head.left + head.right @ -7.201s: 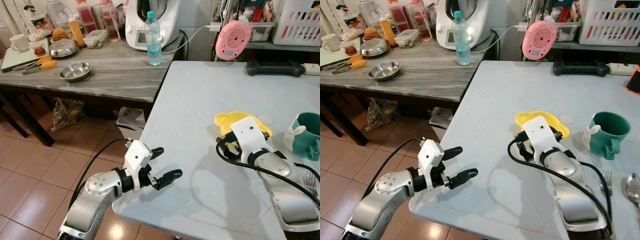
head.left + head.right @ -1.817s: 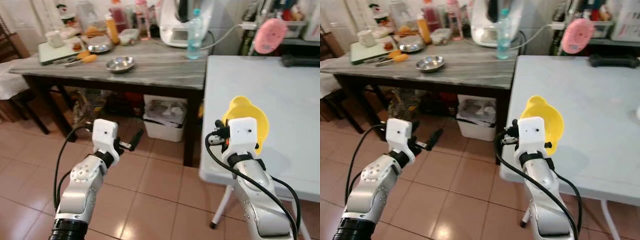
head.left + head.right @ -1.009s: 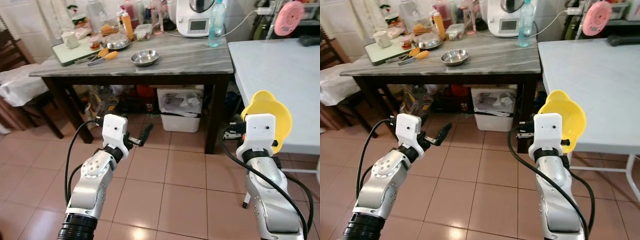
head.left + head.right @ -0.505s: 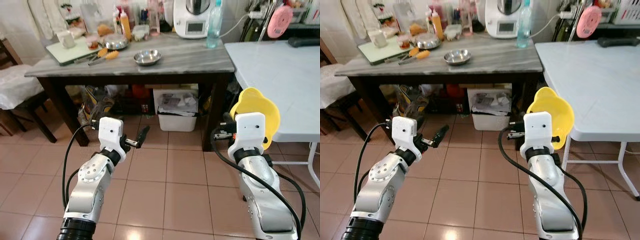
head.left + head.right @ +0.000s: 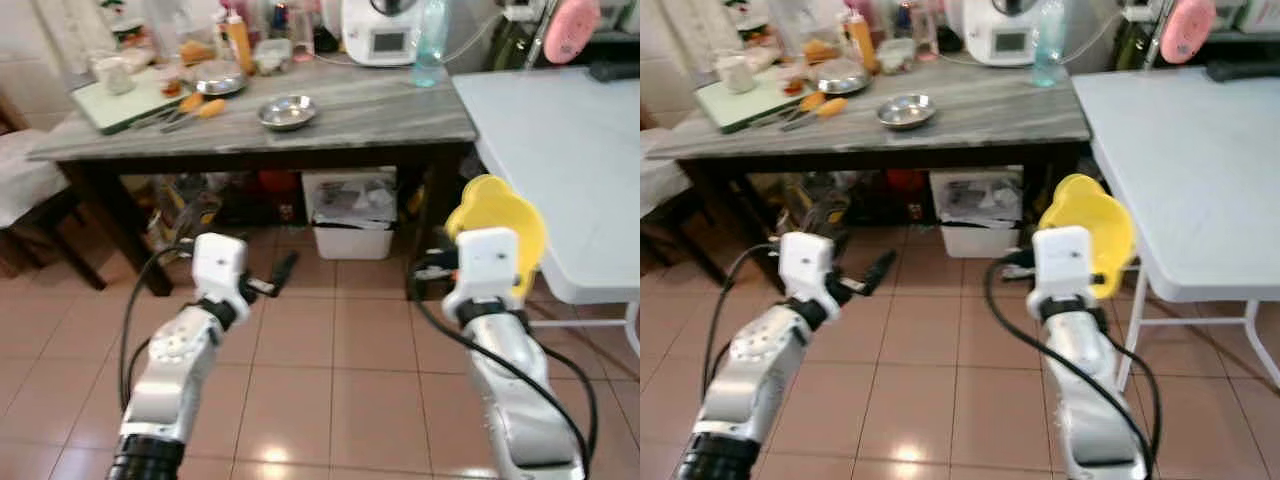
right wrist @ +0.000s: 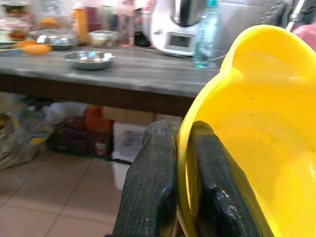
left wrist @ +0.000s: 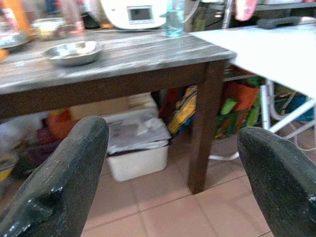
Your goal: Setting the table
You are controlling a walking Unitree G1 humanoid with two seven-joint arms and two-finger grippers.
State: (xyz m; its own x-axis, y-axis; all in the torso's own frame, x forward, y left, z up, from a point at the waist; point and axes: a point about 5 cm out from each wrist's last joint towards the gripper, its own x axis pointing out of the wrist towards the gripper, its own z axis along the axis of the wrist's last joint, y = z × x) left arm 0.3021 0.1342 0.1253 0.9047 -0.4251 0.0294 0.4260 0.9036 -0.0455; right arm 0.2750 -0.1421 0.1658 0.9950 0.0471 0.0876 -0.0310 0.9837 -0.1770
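Nearest, over the tiled floor [image 5: 330, 400]: 2 silver arms held out at about waist height. Right gripper [image 6: 180, 143] has its 2 black fingers [image 6: 153, 182] pinched onto the rim of a yellow bowl [image 5: 497, 225], 1 finger on the outside of the wall, 1 inside; bowl is carried tilted up on edge, rising above and behind the white wrist housing, its hollow facing away from the dark table and toward the robot. Bowl is in the air, touching no table, just beside the near corner of the white table [image 5: 570, 150]. Left gripper [image 5: 275, 277] is empty, its fingers [image 7: 64, 177] spread wide apart, pointed out over the floor toward the space under the dark table. Next back: a dark marble-topped table [image 5: 330, 115] stands to the robot's left of the white table, their edges close. Under it, a white bin [image 5: 350, 235] with paper and some bags. On its top, a small steel bowl [image 5: 287, 110] near the front edge; further left, an orange-handled tool [image 5: 205, 108] beside a pale green tray [image 5: 120, 100] with a white mug [image 5: 117, 72]. Farthest, along the wall: bottles, a clear water bottle [image 5: 428, 45], a white kitchen machine [image 5: 385, 25], and a pink round gadget [image 5: 567, 18] at the far end of the white table.
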